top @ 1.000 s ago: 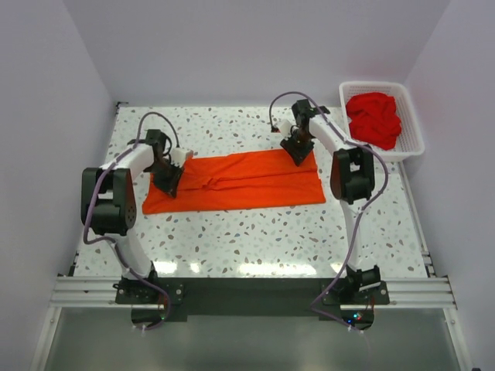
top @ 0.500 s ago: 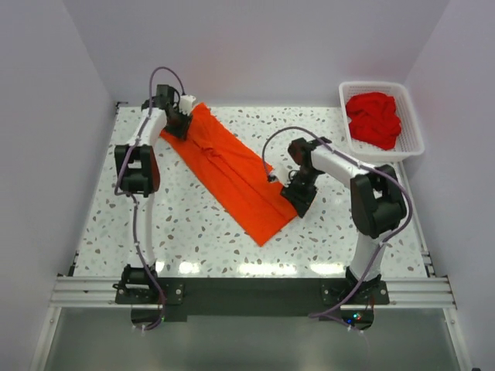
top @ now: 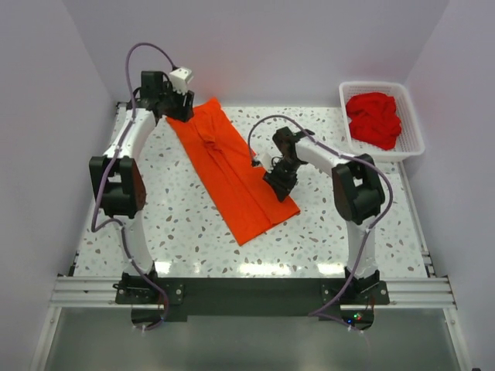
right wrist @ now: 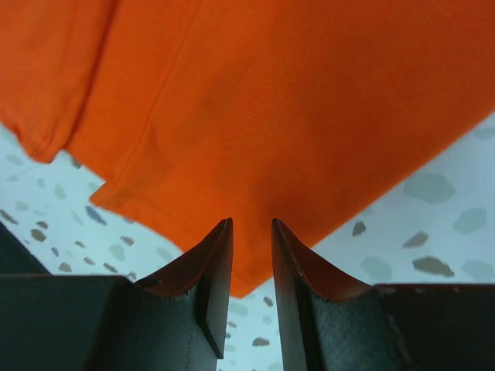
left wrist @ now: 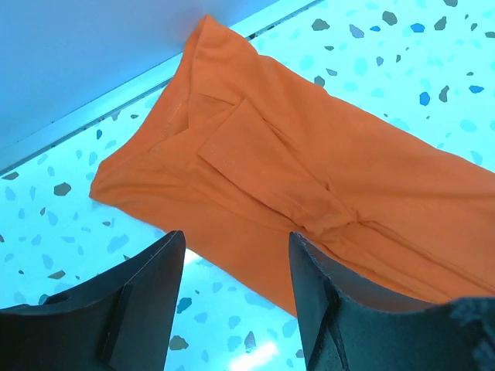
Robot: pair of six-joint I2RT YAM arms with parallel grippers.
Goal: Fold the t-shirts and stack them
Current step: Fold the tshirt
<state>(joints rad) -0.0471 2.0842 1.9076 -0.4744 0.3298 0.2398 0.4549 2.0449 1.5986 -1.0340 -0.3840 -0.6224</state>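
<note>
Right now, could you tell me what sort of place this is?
Probably a robotics lab cell: plain walls box in a speckled table, two arms are bolted to an aluminium rail, and an orange t-shirt lies out for folding.

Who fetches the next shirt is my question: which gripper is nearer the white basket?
Right. The right gripper sits mid-table on the orange shirt, left of the basket; the left gripper hovers at the shirt's far-left end.

Light: bright, even, from overhead.
Glare: white patches along the near edge of the worktop (top: 255, 268).
Left wrist view: heavy blue cast.
Right wrist view: right gripper (right wrist: 251, 222) soft, close up.
</note>
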